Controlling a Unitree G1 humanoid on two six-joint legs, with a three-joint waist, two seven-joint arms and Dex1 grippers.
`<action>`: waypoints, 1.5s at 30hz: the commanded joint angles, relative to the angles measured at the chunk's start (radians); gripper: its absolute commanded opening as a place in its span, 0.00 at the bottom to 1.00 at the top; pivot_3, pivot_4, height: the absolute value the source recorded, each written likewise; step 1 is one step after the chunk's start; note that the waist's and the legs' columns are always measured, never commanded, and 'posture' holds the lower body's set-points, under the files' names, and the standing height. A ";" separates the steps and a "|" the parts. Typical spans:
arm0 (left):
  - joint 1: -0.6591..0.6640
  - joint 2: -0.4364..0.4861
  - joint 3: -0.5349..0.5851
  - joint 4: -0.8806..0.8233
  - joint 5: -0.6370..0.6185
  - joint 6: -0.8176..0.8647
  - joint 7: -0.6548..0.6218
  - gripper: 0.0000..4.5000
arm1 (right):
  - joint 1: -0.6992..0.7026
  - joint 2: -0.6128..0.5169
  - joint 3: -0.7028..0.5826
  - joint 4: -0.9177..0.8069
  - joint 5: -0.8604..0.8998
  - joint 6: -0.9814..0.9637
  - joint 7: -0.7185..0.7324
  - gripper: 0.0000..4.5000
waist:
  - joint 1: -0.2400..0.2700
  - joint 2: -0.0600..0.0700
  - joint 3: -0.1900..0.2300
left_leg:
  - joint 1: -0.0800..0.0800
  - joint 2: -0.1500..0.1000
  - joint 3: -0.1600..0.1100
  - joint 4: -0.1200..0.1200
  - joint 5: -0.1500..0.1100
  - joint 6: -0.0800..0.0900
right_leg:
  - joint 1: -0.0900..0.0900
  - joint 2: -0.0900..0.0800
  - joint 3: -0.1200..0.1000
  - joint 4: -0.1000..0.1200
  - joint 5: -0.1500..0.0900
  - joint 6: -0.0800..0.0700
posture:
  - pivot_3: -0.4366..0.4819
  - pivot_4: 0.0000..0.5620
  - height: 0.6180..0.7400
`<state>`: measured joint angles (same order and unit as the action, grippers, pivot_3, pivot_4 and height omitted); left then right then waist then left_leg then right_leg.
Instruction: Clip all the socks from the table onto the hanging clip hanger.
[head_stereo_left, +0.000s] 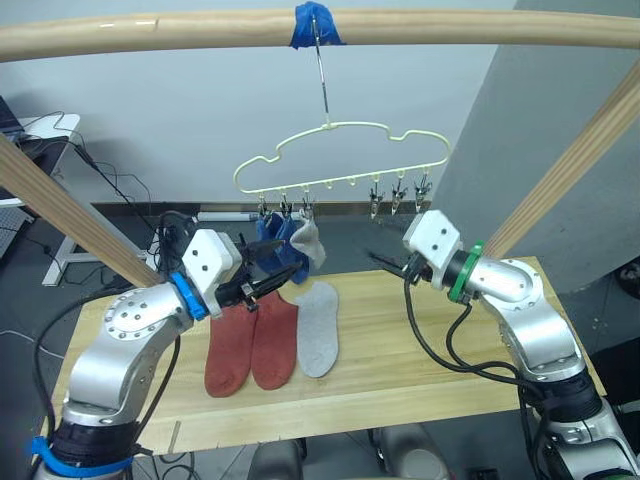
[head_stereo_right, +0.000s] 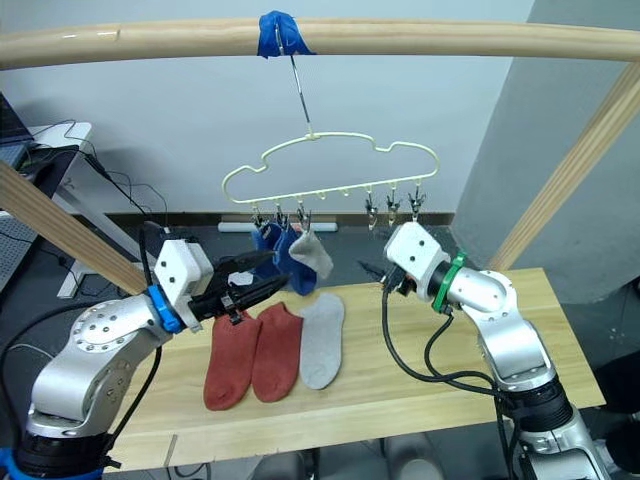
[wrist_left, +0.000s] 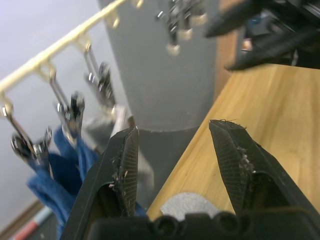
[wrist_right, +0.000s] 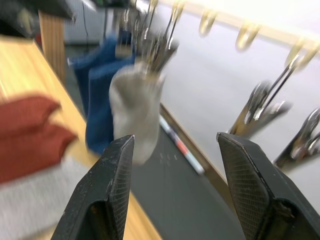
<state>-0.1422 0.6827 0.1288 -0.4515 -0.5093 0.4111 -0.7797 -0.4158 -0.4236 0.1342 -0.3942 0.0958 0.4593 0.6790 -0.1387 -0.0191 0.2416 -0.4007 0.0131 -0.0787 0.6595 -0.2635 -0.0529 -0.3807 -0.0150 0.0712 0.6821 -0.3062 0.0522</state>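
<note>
Both grippers spread and empty beneath the clip hanger.
Left gripper hovers above two rust-red socks and a grey sock; right gripper faces the hung socks.

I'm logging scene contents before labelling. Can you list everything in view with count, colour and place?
Short knit socks hanging: three, two blue and one light grey, clipped at the hanger's left end.
Short knit socks lying: three, two rust-red and one light grey, side by side on the table.
Wavy wire clip hanger: one, pale yellow, hooked on the pole.
Wooden pole: one, light wood, blue tape, overhead.
Wooden table: one, light.
Left claw: open, above the rust-red socks.
Right claw: open, below the hanger's right clips.
</note>
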 joint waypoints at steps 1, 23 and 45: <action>-0.010 0.038 0.030 -0.057 -0.043 0.004 -0.051 0.55 | -0.018 0.046 -0.050 -0.053 0.052 0.052 -0.061 0.61 | 0.002 0.000 0.000 | 0.000 0.000 0.000 0.000 0.000 0.000 | 0.000 0.000 0.000 0.000 0.000 0.000 | 0.33 0.37 1.00; -0.112 -0.013 -0.052 -0.010 0.007 -0.017 -0.039 0.55 | -0.135 0.178 -0.050 0.018 0.072 0.324 -0.264 0.40 | 0.001 0.000 0.000 | 0.000 -0.001 0.001 0.000 0.000 0.000 | -0.001 0.000 0.000 0.000 0.000 0.000 | 0.31 0.37 1.00; -0.118 -0.036 -0.078 0.022 0.028 -0.041 -0.057 0.55 | -0.185 0.181 -0.054 0.037 0.086 0.416 -0.298 0.40 | -0.001 0.000 0.000 | -0.001 -0.001 0.001 0.000 0.000 0.000 | -0.002 0.001 0.000 0.001 0.000 0.000 | 0.29 0.33 1.00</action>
<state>-0.2485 0.6510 0.0484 -0.4192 -0.4840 0.3917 -0.8321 -0.5793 -0.2486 0.0978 -0.3102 0.1690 0.9003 0.3856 -0.1394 -0.0190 0.2414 -0.4015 0.0122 -0.0776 0.6595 -0.2635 -0.0529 -0.3824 -0.0145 0.0715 0.6827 -0.3062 0.0521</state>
